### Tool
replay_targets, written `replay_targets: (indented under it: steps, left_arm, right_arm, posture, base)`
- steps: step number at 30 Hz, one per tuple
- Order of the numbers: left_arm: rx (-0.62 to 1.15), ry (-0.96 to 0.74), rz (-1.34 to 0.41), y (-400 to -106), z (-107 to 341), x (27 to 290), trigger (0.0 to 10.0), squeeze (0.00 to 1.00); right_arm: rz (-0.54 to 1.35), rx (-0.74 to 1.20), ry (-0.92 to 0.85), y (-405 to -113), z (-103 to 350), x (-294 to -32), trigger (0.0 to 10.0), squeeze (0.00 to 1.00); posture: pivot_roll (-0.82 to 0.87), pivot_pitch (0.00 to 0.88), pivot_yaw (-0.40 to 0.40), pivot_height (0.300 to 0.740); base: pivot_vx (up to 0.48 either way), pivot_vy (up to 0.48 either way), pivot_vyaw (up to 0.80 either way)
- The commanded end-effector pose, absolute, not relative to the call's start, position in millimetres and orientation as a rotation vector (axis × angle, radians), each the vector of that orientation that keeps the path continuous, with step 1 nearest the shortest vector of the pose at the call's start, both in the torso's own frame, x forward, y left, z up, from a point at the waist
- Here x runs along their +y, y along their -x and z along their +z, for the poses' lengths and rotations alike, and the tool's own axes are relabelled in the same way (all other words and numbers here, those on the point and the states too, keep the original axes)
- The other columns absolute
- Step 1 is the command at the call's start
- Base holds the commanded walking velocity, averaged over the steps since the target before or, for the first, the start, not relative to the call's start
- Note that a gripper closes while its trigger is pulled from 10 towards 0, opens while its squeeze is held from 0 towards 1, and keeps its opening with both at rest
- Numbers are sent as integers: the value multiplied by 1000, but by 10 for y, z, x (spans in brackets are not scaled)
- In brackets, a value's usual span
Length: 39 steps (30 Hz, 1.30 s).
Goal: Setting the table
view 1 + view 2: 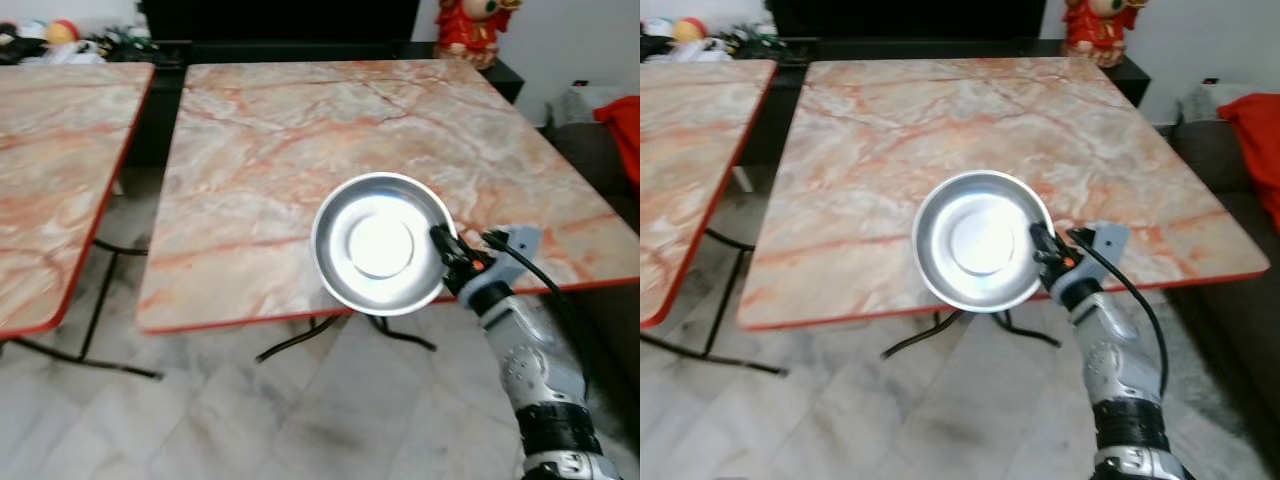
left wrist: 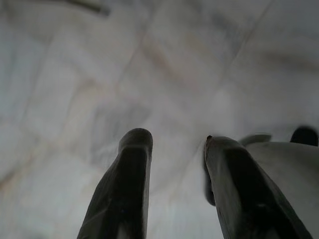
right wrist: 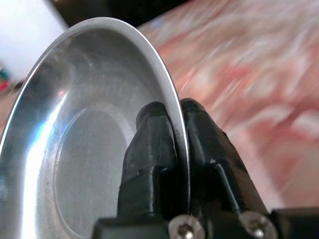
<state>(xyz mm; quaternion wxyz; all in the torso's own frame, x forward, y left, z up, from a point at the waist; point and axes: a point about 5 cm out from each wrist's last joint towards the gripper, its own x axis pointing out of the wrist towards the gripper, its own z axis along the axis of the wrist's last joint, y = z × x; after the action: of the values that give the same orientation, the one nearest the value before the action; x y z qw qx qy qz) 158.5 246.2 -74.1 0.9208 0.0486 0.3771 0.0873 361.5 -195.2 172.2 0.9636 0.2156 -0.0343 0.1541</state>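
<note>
A shiny round steel plate (image 1: 378, 243) hangs tilted over the near edge of the marble-patterned table (image 1: 300, 130). My right gripper (image 1: 441, 243) is shut on the plate's right rim, one black finger inside the plate (image 3: 89, 149) and one outside, as the right wrist view shows close up. My left gripper (image 2: 172, 149) hangs over the pale tiled floor with its two fingers apart and nothing between them.
A second marble-patterned table (image 1: 50, 170) stands to the left, with a gap of floor between the two. A dark cabinet (image 1: 280, 20) and a red figurine (image 1: 470, 25) are behind the table. A sofa with a red cloth (image 1: 622, 125) is on the right.
</note>
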Motion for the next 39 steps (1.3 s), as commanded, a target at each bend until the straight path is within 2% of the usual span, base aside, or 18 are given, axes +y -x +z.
replay_targets:
  steps: [1, 8, 15, 22, 26, 32, 39]
  left_arm:
    - [819, -99, 201, -1460, -781, 2531, 10000, 0]
    - [823, -98, 194, -1451, -780, 2544, 10000, 0]
    - [822, -112, 181, -1455, -763, 2591, 10000, 0]
    - [819, -118, 161, -1485, -755, 2576, 10000, 0]
    - [820, -123, 146, -1491, -754, 2570, 10000, 0]
    - [818, -127, 148, -1505, -748, 2577, 10000, 0]
    - [820, -128, 143, -1502, -750, 2570, 10000, 0]
  right_arm:
    - [310, -104, -465, -3636, 1797, -1920, 10000, 0]
    - [219, -125, -531, -3649, 1791, -2061, 10000, 0]
    - [31, -110, -654, -3642, 1707, -2325, 10000, 0]
    - [0, -95, -707, -3632, 1682, -2268, 10000, 0]
    - [-117, -22, -737, -3651, 1585, -2278, 10000, 0]
    - [-194, 22, -747, -3669, 1518, -2300, 10000, 0]
    - [-223, 65, -755, -3686, 1479, -2248, 10000, 0]
  posture:
    - [59, 178, -67, 740]
    - [68, 171, -57, 740]
    - [61, 154, -39, 740]
    - [60, 144, -32, 740]
    - [64, 143, -31, 740]
    - [66, 161, -29, 740]
    - [68, 169, -29, 740]
  base:
    - [0, 0, 0]
    - [0, 0, 0]
    - [0, 0, 0]
    - [0, 0, 0]
    - [0, 0, 0]
    - [0, 0, 0]
    - [0, 0, 0]
